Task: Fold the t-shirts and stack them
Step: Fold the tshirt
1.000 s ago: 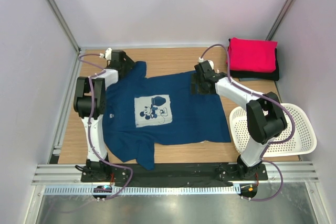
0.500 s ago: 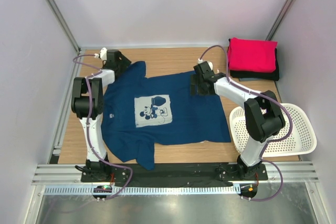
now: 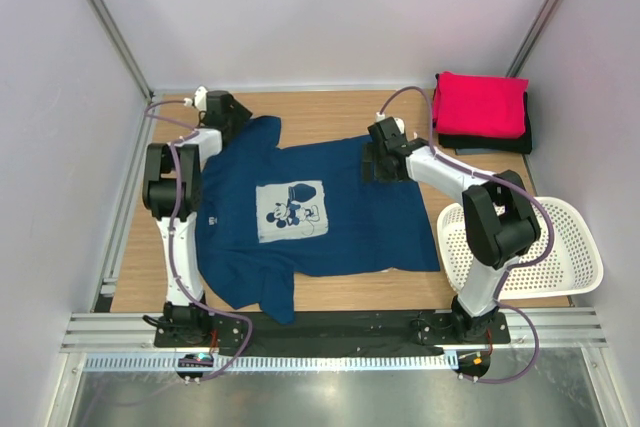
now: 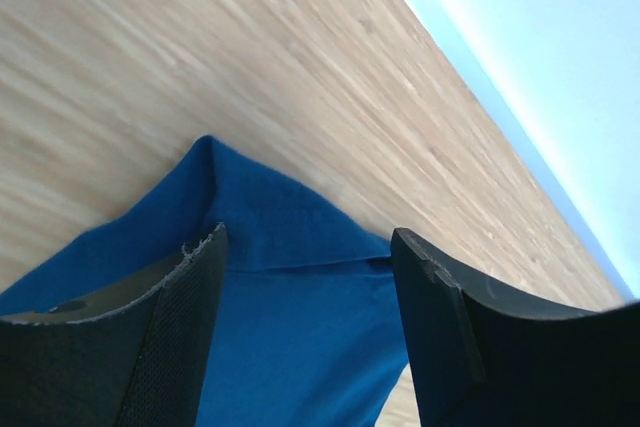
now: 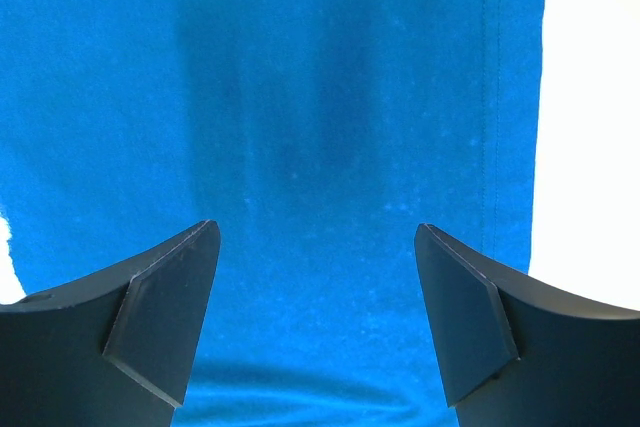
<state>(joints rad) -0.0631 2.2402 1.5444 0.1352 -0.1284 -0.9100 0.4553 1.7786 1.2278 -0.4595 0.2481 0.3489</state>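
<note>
A navy t-shirt (image 3: pixel 330 217) lay flat mid-frame on the tabletop (image 3: pixel 320 109), its long axis left to right and its collar hidden under the left arm (image 3: pixel 165 187). At upper left, the left jaws stood apart astride the far sleeve tip. At upper centre, the right jaws gaped wide over the far hem. Whether either touched cloth was unclear. The folded pink-red t-shirt (image 3: pixel 480 102) sat on the black t-shirt (image 3: pixel 487 144) at upper right.

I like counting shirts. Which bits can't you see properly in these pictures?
- Top view: the black t-shirt is mostly covered by the pink-red t-shirt.
- Top view: the white basket is partly hidden behind the right arm.
- Top view: the navy t-shirt has a print too small to read.
- Left wrist view: can't tell whether the left tool touches the sleeve.
</note>
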